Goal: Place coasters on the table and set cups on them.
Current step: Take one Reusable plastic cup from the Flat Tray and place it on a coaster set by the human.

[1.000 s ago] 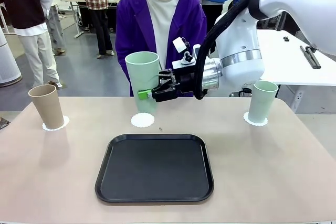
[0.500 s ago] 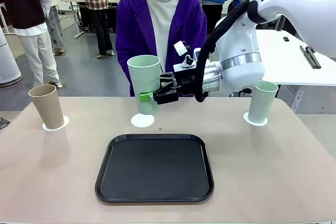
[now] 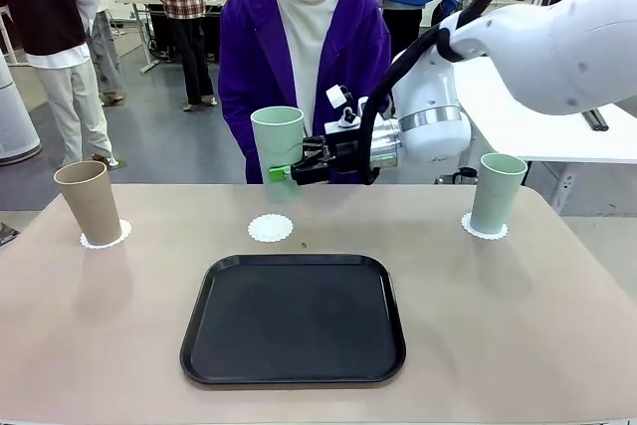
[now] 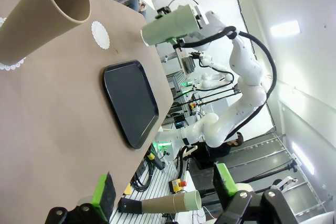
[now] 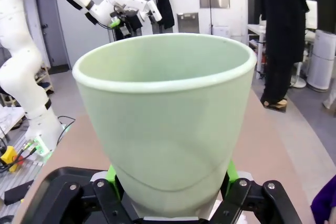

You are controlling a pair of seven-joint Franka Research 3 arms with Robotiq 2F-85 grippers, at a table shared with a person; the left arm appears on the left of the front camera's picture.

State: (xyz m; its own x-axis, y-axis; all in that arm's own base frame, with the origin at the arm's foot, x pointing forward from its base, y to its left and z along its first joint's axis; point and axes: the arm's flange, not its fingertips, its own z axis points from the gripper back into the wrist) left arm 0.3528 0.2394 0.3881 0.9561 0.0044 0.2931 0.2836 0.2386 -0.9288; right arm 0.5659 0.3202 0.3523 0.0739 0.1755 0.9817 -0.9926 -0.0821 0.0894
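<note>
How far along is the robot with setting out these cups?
Done: brown cup and one green cup stand on paper coasters. In hand: the right gripper holds the last green cup up in the air. Left: setting it on the bare middle coaster.

Table (image 3: 518, 345) with a tray (image 3: 294, 318) at its near centre. Behind the tray lies a bare coaster (image 3: 271, 228); above and just behind it a cup (image 3: 278, 151) hangs in the air — held from the right by the right gripper (image 3: 289, 172). At far left a second cup (image 3: 89, 202) stands on a coaster (image 3: 106, 237); at far right a third cup (image 3: 497, 193) stands on its coaster (image 3: 484, 230). A person (image 3: 304, 47) stands behind the table.
</note>
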